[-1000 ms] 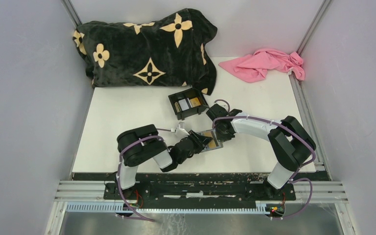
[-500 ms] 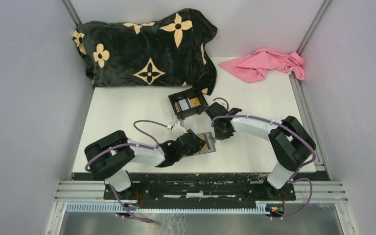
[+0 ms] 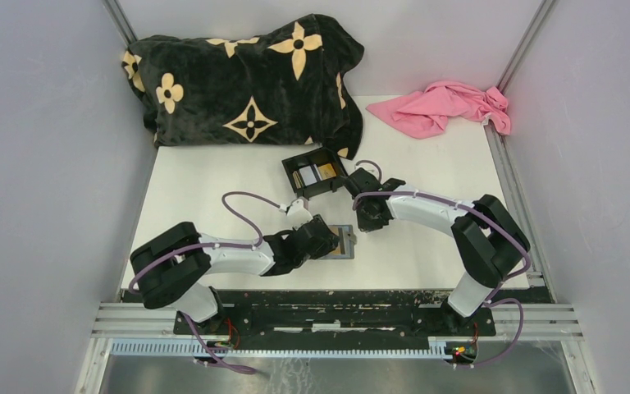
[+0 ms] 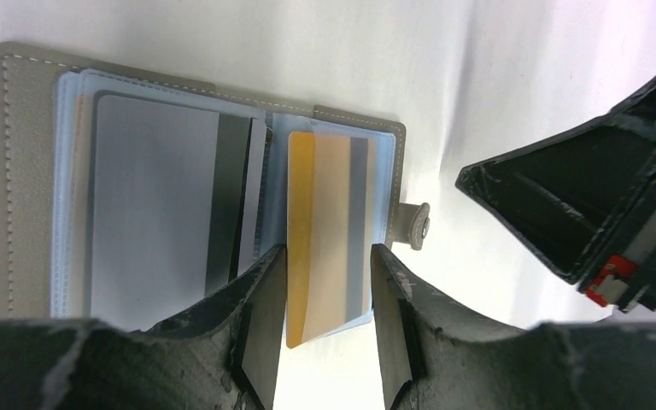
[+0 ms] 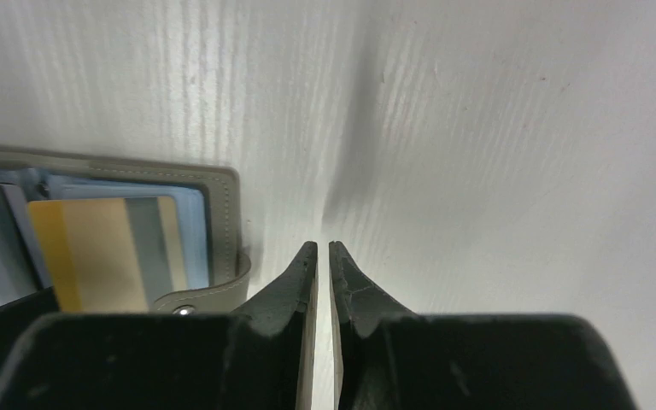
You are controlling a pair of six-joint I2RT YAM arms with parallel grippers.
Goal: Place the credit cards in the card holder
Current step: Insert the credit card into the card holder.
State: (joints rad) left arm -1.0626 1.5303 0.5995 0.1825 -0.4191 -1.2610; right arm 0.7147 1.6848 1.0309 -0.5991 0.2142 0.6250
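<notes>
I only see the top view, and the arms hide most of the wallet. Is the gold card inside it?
Observer: The left wrist view shows the gold card tucked in the right half of the open wallet, with its near end poking out.
Operator: Is the left gripper squeezing it?
Observer: No. The left gripper is open and straddles the card.
Operator: What's the right gripper holding?
Observer: Nothing. The right gripper is nearly shut over bare table, beside the clasp tab.
</notes>
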